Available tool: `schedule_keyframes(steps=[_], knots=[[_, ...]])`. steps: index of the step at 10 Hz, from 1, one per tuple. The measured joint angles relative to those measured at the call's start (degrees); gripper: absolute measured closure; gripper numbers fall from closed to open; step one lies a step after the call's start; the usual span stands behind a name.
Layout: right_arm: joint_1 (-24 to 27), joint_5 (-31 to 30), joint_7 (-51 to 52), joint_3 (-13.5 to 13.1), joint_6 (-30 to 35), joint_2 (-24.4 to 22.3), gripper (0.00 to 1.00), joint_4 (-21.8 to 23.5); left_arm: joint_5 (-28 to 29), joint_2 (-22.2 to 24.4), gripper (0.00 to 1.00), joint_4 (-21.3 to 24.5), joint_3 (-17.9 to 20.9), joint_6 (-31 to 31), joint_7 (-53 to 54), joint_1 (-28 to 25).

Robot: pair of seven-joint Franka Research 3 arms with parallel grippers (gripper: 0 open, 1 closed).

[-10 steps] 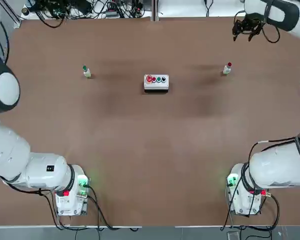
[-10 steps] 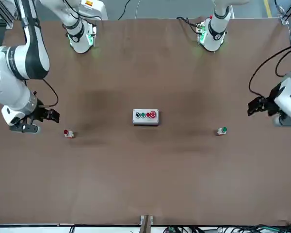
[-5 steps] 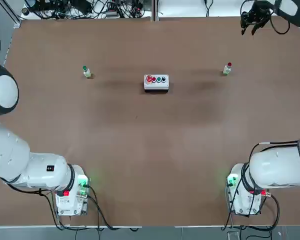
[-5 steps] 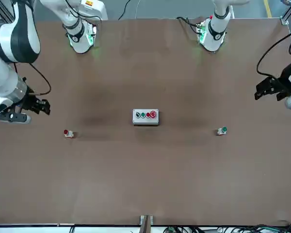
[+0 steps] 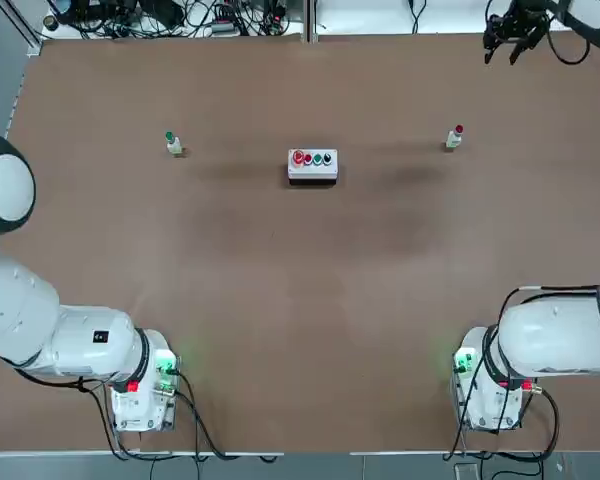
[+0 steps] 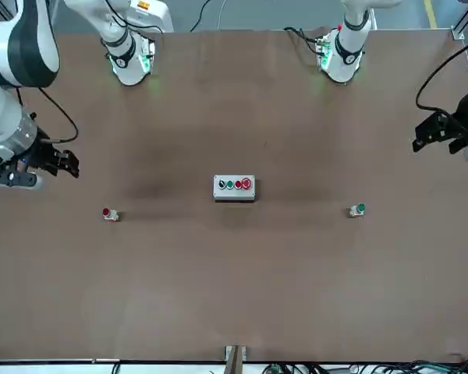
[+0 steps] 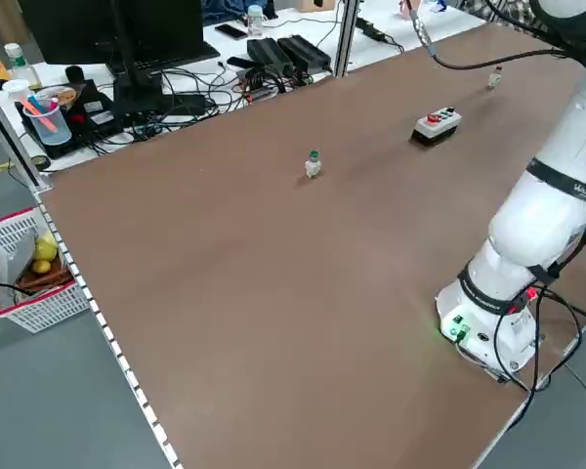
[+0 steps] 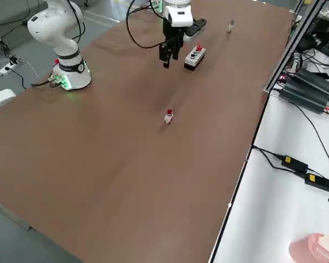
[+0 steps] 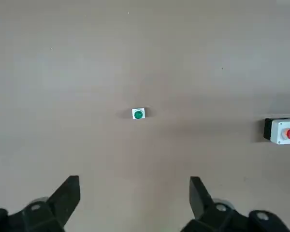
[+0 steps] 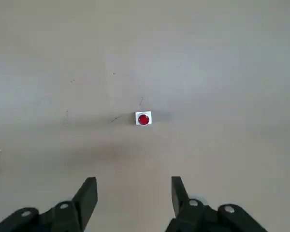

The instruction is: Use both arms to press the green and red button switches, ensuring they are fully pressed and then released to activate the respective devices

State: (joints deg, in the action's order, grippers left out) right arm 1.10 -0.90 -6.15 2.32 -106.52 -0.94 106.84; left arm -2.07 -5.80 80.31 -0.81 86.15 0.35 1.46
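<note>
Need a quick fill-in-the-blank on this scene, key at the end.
The button switch on the robot's left has a ____ cap. The button switch on the robot's right has a ____ cap. Between them sits a white box with ____ buttons in a row. The left claw stands ____, holding nothing.

Missing words: green; red; four; open

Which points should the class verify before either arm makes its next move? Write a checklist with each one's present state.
1. Green button switch on the table, uncovered: ok.
2. Red button switch on the table, uncovered: ok.
3. Left gripper open and holding nothing, above the table on the green switch's side: ok.
4. Right gripper open and holding nothing, above the table on the red switch's side: ok.
5. Fingers shut for pressing a small cap: not ok, both pairs stand apart.
6. Switches fixed firmly to the table: cannot tell.
</note>
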Motion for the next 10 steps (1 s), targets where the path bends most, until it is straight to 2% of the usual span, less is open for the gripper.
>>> schedule_keyframes(steps=[3, 4, 10], knots=[[0.0, 0.9, -0.1, -0.1, 3.0, -2.1, 0.21, -1.0, 0.0, 0.0, 0.00, 0.0, 0.0, 0.0, 0.2, 0.0], [0.0, 0.9, -0.1, -0.1, 4.1, -2.4, 0.09, -1.5, 0.0, 0.0, 0.00, 0.0, 0.0, 0.0, 0.2, 0.0], [0.3, 1.2, -0.1, -0.2, 6.7, -5.0, 0.06, -2.1, 0.0, 0.0, 0.00, 0.0, 0.0, 0.0, 0.2, 0.0]])
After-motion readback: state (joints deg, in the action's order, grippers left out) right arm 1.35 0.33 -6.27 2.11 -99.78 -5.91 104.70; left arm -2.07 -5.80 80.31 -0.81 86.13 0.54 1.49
